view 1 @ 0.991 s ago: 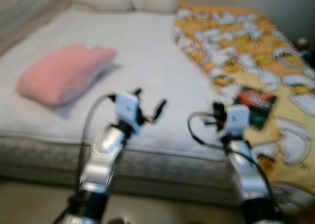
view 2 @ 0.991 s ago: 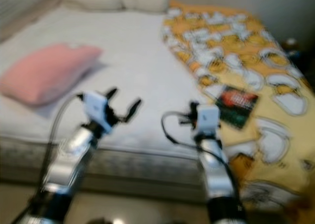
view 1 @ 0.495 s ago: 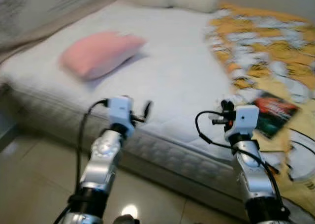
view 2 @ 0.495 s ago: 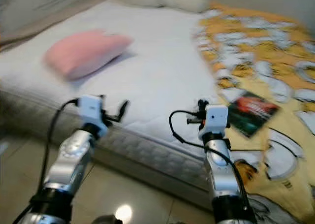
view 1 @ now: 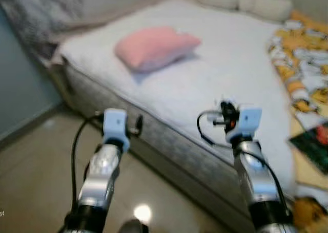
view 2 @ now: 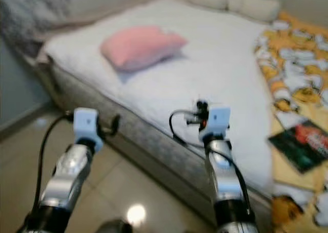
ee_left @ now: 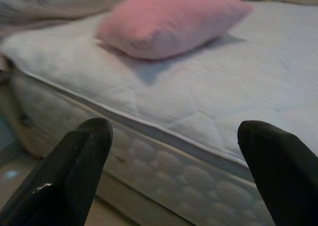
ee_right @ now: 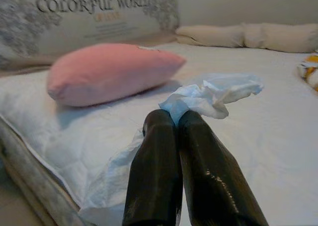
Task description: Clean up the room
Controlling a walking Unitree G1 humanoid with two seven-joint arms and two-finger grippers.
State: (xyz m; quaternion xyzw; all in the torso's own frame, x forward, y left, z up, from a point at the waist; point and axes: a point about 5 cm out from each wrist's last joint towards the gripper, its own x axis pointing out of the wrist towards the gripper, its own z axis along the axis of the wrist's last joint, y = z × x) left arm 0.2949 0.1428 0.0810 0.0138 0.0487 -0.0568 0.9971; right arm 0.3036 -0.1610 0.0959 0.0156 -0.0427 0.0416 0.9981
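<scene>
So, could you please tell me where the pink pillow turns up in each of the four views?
Left eye view: pink pillow in the upper middle, on the white mattress.
Right eye view: upper left of centre.
Left wrist view: along the top, above and between the open left gripper fingers.
Right wrist view: left of centre, beyond the right gripper, which is shut on a crumpled white tissue.
Shared landmark: the mattress's piped front edge.

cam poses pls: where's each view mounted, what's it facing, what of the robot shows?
Left and right eye views: head, looking down at the white mattress; both silver arms show.
Left wrist view: faces the mattress edge past open left gripper.
Right wrist view: looks along right gripper, shut on a crumpled white tissue.
Shared: the soft pink pillow.
</scene>
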